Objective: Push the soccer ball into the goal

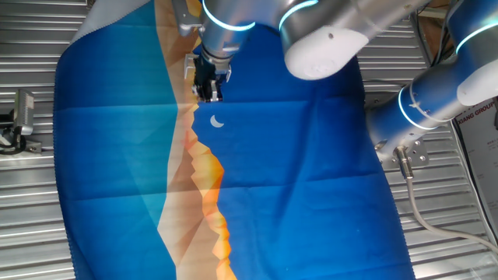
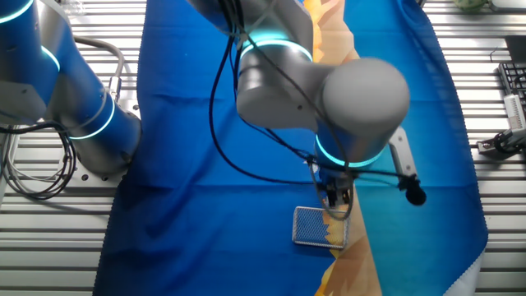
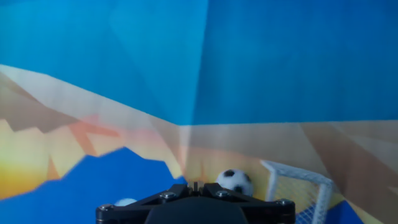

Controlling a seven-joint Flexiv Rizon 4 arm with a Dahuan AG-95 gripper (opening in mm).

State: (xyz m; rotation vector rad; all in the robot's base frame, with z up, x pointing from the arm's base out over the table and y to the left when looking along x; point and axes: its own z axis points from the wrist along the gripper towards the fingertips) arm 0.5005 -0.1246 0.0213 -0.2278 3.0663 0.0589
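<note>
The soccer ball (image 3: 235, 181) lies on the tan band of the printed cloth, just past the front edge of the gripper (image 3: 194, 198) in the hand view and just left of the goal's near post. A narrow strip of cloth separates ball and post; whether the gripper body touches the ball cannot be told. The fingertips fall below the frame edge in that view, but the jaw is closed; nothing is seen held.

The goal (image 3: 300, 186) stands at the lower right of the hand view, its pale frame upright and its mesh facing left toward the ball. In the other fixed view the goal (image 2: 319, 226) shows as a meshed rectangle directly beneath the gripper (image 2: 335, 200), at the seam where the blue field meets the orange-tan mountain print. The ball is hidden by the arm in both fixed views.

A white printed crescent (image 1: 217, 120) lies just below the gripper (image 1: 208, 92) in the one fixed view. The cloth (image 1: 311, 194) spreads wide around the work point, with open blue fabric on both sides; its edges drape onto the slatted metal table (image 1: 31, 202). A second arm's base (image 2: 90, 123) stands at the cloth's border, well apart from the goal.
</note>
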